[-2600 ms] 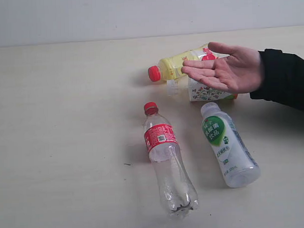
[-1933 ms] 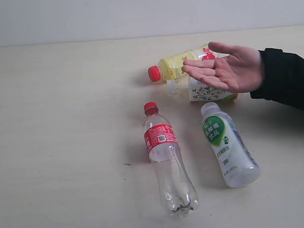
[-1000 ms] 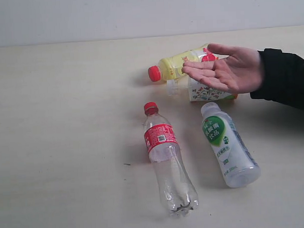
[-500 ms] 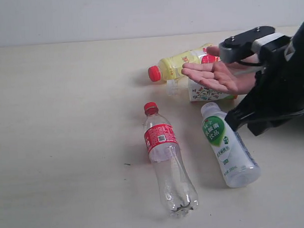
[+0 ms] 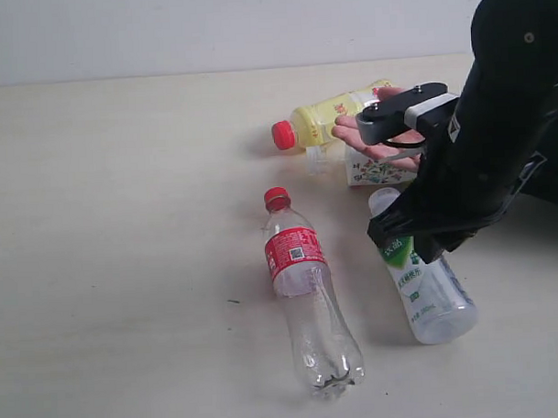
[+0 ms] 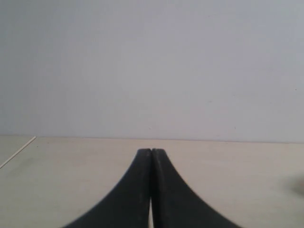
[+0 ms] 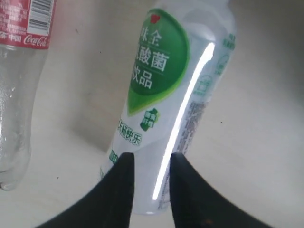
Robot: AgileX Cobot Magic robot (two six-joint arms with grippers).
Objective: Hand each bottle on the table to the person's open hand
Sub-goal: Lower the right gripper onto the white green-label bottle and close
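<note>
4 bottles lying flat on the table (image 5: 124, 224): clear bottle with red cap (image 5: 305, 300) in the middle, white bottle with green label (image 5: 429, 291) just to its right, yellow bottle (image 5: 326, 118) and floral bottle (image 5: 374, 172) further back, close together. Open hand (image 5: 380, 149) held out flat above those 2 back bottles, partly hidden by the big black right arm (image 5: 496, 119). Right gripper (image 7: 151, 159) pointing down over the white bottle with green label, fingers a little apart, holding nothing. Left gripper (image 6: 151, 153) high over bare table, fingers pressed tight together, empty.
</note>
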